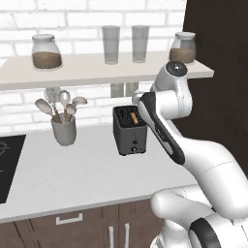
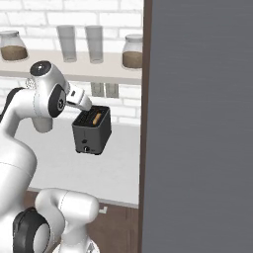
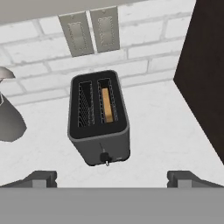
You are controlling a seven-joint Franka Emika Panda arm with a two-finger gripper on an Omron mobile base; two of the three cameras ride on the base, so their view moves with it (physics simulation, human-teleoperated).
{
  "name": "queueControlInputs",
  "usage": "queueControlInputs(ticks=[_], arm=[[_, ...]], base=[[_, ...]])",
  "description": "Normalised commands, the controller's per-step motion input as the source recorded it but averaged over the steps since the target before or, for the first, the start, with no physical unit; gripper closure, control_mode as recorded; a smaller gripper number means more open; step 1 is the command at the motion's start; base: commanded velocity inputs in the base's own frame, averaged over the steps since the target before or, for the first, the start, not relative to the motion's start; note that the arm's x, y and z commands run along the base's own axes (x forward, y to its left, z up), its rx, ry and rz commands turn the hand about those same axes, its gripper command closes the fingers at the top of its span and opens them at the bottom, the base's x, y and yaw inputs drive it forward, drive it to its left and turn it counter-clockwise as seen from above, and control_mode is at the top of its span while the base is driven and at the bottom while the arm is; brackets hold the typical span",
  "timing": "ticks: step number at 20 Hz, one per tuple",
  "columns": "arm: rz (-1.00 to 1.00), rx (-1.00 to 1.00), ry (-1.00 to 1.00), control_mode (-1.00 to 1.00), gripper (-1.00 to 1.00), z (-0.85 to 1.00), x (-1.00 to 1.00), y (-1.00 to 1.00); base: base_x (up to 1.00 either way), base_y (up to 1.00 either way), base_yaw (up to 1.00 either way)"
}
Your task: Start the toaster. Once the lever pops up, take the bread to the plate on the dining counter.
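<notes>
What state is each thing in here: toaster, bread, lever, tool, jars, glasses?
toaster: upright on the worktop, one slot loaded, the other empty.
bread: sunk in the slot nearer the dark panel.
lever: low on the front panel.
tool: open, above the toaster, touching nothing.
jars: lidded, partly filled with brown contents.
glasses: upright, empty.
utensil crock: upright, holding spoons.

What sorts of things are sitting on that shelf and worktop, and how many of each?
Jars with brown contents: 2
Clear glasses: 2
Toaster: 1
Bread slice in the toaster: 1
Grey utensil crock: 1
Total: 7
</notes>
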Motion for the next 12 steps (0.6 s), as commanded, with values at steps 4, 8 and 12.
queueControlInputs(ticks=[4, 8, 12], arm=[[0.00, 0.00, 0.00, -1.00, -1.00, 0.00, 0.00, 0.00], [0.00, 0.00, 0.00, -1.00, -1.00, 0.00, 0.00, 0.00], [0.00, 0.00, 0.00, -1.00, -1.00, 0.00, 0.00, 0.00]], base=[[0.00, 0.00, 0.00], [0.00, 0.00, 0.00], [0.00, 0.00, 0.00]])
